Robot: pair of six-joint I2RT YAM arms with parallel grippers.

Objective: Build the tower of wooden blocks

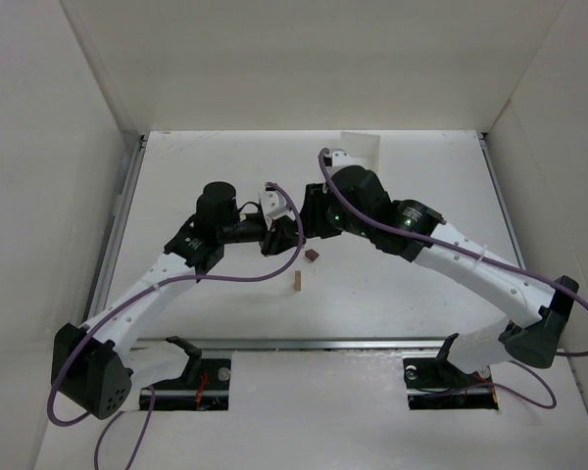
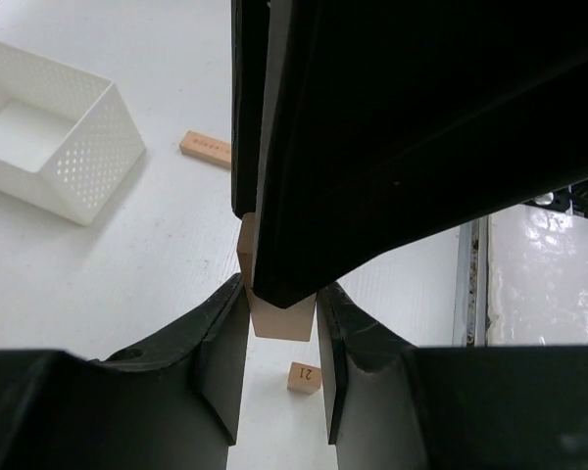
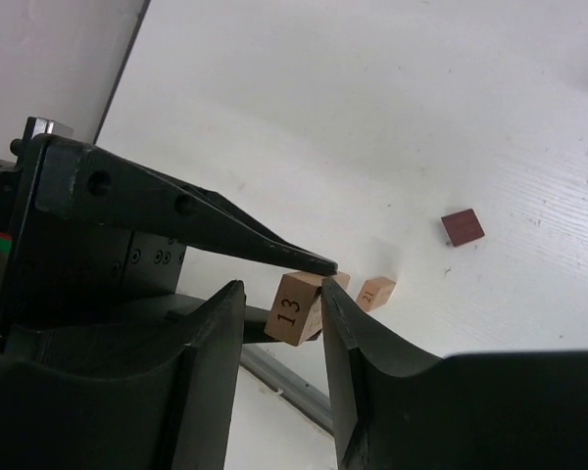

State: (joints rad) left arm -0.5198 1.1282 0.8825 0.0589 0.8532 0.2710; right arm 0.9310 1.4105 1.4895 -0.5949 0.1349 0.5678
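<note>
White table (image 1: 421,196): perforated box (image 2: 49,147), tan blocks (image 2: 206,149), reddish-brown block (image 3: 463,226).

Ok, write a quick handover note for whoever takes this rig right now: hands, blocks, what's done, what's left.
Left hand: shut on a tan block.
Right hand: open around that same block, not gripping yet.
On the table: tan block 21, the dark block, another tan block near the white box.
Done: nothing stacked.
Left: the whole tower.

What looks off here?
The light tan wooden block marked 13 hangs tilted above the table, clamped by the left pincer with the right pincer open around it too. A dark reddish-brown block and another tan block lie loose, unstacked.
</note>
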